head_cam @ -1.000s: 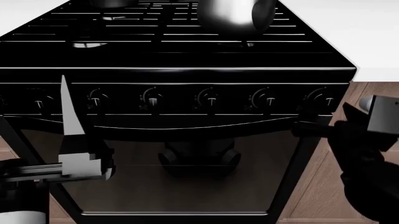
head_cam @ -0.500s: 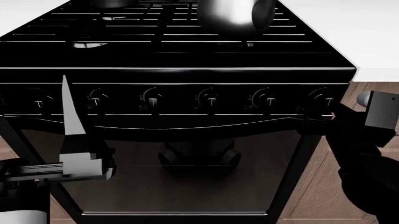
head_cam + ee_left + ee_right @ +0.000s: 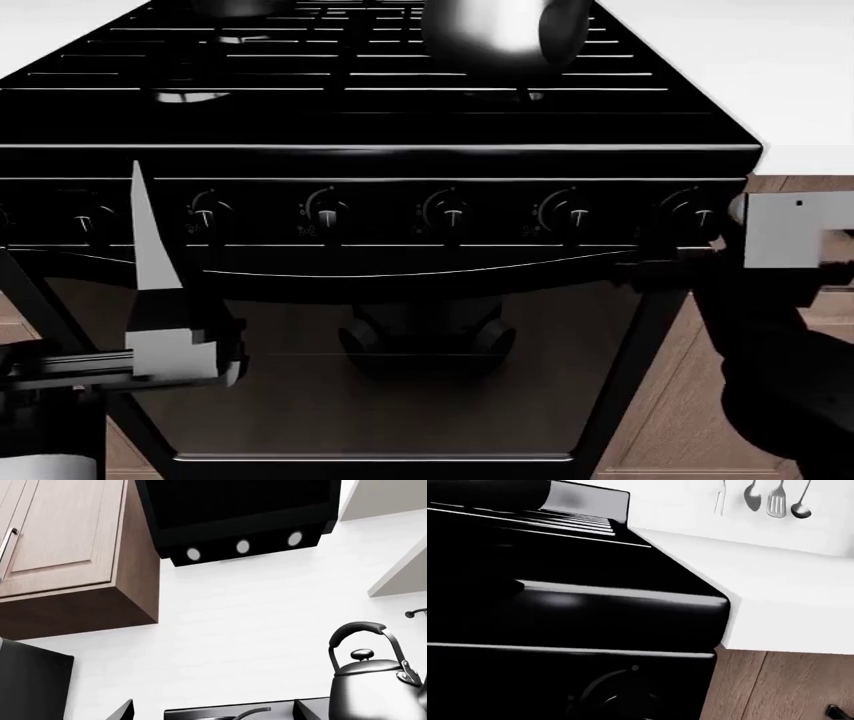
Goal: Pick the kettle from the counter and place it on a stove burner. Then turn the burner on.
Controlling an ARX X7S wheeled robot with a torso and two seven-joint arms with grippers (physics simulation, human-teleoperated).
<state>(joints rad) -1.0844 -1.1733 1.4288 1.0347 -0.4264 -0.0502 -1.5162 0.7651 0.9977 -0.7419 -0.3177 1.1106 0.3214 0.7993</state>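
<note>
The dark-grey kettle stands on the grate at the back right of the black range, cut off by the top of the head view. In the left wrist view the kettle shows its arched handle and knobbed lid. A front stove burner glints under the grate bars. My left gripper is open and empty, low in front of the oven door, one pale finger pointing up. My right gripper is at the rightmost knob; its dark fingers blend into the range. White counter lies to the right.
A row of knobs runs along the range front above the oven door handle. A small pan sits at the back left of the range. Utensils hang on the wall. Wooden cabinet fronts lie under the counter.
My right gripper has moved up and to the left, closer to the rightmost knob. The left arm and the kettle have not moved.
</note>
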